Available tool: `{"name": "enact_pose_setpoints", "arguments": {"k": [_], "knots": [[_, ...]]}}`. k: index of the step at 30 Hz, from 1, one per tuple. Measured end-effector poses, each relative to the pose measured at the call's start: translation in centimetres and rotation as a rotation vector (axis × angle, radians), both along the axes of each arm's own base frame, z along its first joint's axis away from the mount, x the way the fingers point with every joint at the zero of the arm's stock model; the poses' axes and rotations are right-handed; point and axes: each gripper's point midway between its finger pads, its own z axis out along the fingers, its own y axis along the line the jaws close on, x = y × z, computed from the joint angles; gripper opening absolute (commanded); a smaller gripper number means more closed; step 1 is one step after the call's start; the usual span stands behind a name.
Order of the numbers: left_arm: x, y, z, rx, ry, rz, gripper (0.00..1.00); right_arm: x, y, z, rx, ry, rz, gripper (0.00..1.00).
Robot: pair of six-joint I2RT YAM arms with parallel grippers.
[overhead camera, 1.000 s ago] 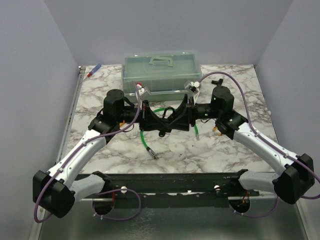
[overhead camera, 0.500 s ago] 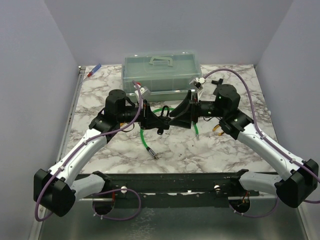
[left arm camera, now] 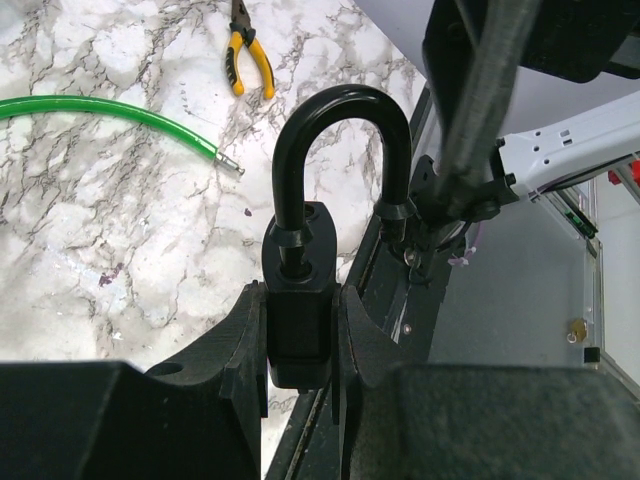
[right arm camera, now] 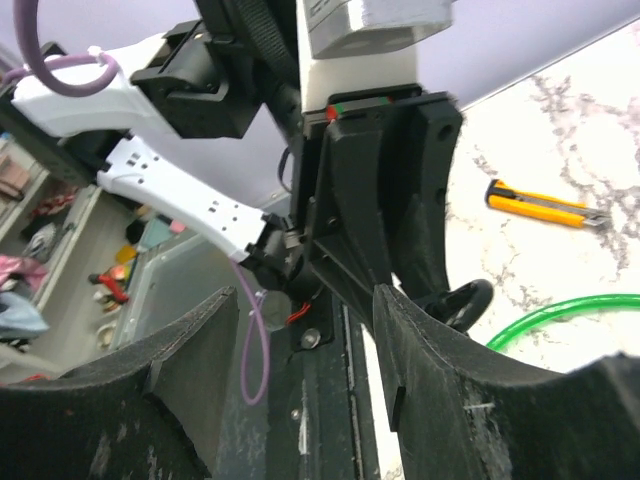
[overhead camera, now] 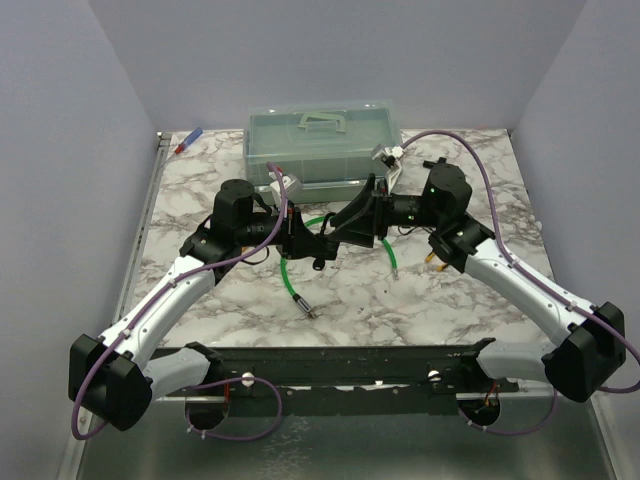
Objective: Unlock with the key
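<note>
My left gripper (overhead camera: 303, 240) (left arm camera: 300, 305) is shut on the body of a small black padlock (left arm camera: 300, 320), held above the table. Its black shackle (left arm camera: 340, 150) stands open and points away from the wrist. In the top view the padlock (overhead camera: 316, 260) hangs at the fingertips. My right gripper (overhead camera: 345, 228) (right arm camera: 305, 300) is open wide and empty. It faces the left gripper from the right, a short way off. The shackle shows behind its right finger (right arm camera: 465, 300). I cannot see the key in any view.
A clear lidded box (overhead camera: 322, 140) stands at the back. A green tube (overhead camera: 288, 272) lies under the grippers. Yellow pliers (overhead camera: 432, 258) (left arm camera: 248, 55) lie to the right. A yellow box cutter (right arm camera: 545, 205), a black T-shaped tool (overhead camera: 434, 162) and a red-blue pen (overhead camera: 188, 141) lie further off.
</note>
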Motion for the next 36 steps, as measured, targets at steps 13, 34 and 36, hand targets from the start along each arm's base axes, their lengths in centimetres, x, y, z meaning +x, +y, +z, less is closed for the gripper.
{"name": "enact_pose_setpoints", "arguments": {"k": [13, 34, 36], "knots": [[-0.3, -0.1, 0.1, -0.005, -0.002, -0.021, 0.0, 5.6, -5.4, 3.8, -0.067, -0.185, -0.552, 0.31], [-0.3, 0.0, 0.0, -0.004, -0.001, -0.019, 0.0, 4.2, 0.5, -5.4, -0.29, 0.041, -0.424, 0.14], [-0.1, 0.1, 0.0, -0.004, -0.002, -0.014, 0.0, 4.3, 0.7, -4.7, -0.272, 0.042, -0.41, 0.14]]}}
